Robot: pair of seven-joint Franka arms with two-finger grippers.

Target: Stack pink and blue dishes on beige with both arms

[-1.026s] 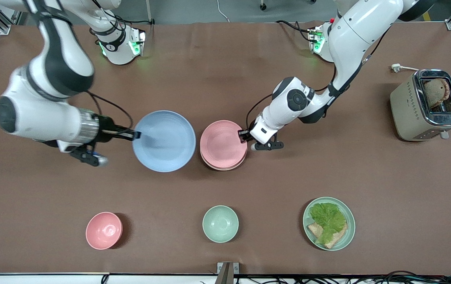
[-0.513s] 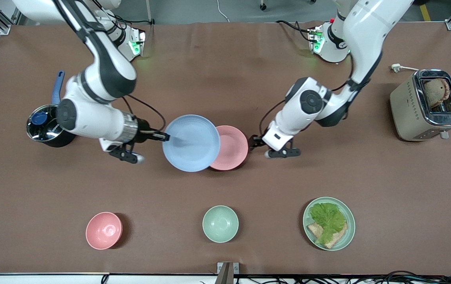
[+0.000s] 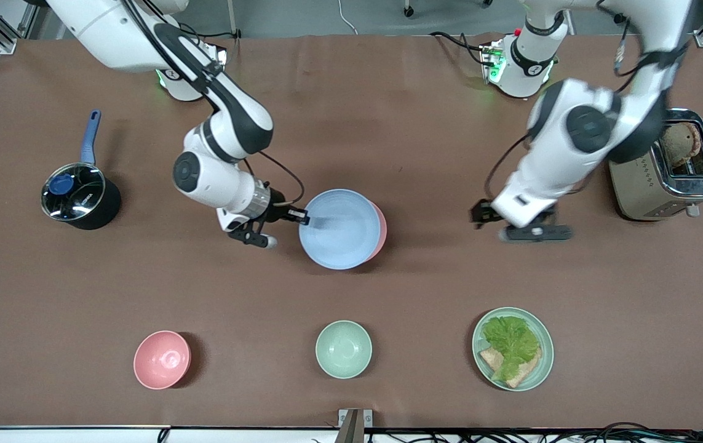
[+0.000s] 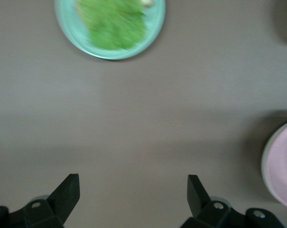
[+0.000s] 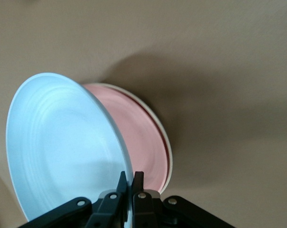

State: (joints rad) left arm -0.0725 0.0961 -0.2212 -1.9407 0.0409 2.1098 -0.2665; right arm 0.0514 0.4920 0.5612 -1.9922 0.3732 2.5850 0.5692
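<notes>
Right gripper (image 5: 129, 183) has its jaws pinched on the blue plate (image 3: 339, 229) rim, held over the pink plate (image 3: 378, 230) on the beige plate (image 5: 165, 142); looks stiff, light, slick; left gripper (image 4: 134, 190) wide, empty over counter (image 3: 425, 283).

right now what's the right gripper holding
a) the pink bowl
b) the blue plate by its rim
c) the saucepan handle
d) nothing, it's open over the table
b: the right gripper has its fingers pinched on the rim of the blue plate, held tilted over the pink plate.
</notes>
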